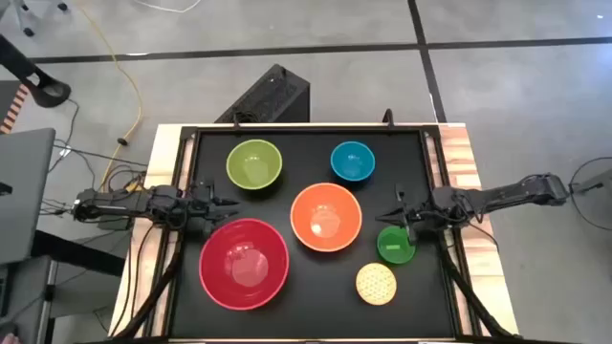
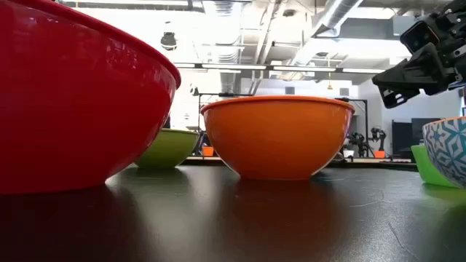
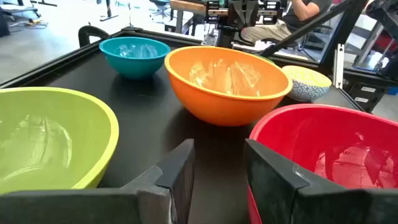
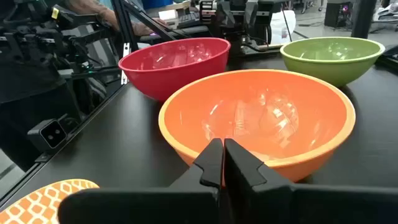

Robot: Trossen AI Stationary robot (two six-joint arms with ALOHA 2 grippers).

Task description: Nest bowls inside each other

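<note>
Six bowls stand apart on the black table, each on its base: red (image 1: pixel 244 264) near left, orange (image 1: pixel 325 217) in the middle, lime green (image 1: pixel 253 164) and blue (image 1: pixel 352 161) at the far side, small bright green (image 1: pixel 395 245) and lattice-patterned yellow (image 1: pixel 376 283) near right. My left gripper (image 1: pixel 232 204) hovers open between the lime green bowl (image 3: pixel 50 137) and the red bowl (image 3: pixel 329 149), pointing toward the orange one (image 3: pixel 227 81). My right gripper (image 1: pixel 386 216) is shut, empty, just right of the orange bowl (image 4: pixel 261 118), above the table.
A raised rim (image 1: pixel 435 182) frames the black table top, with wooden strips outside it. Bare table lies between the bowls and along the near edge. In the low view the right gripper (image 2: pixel 386 78) hangs above the patterned bowl (image 2: pixel 448 153) and the small green one.
</note>
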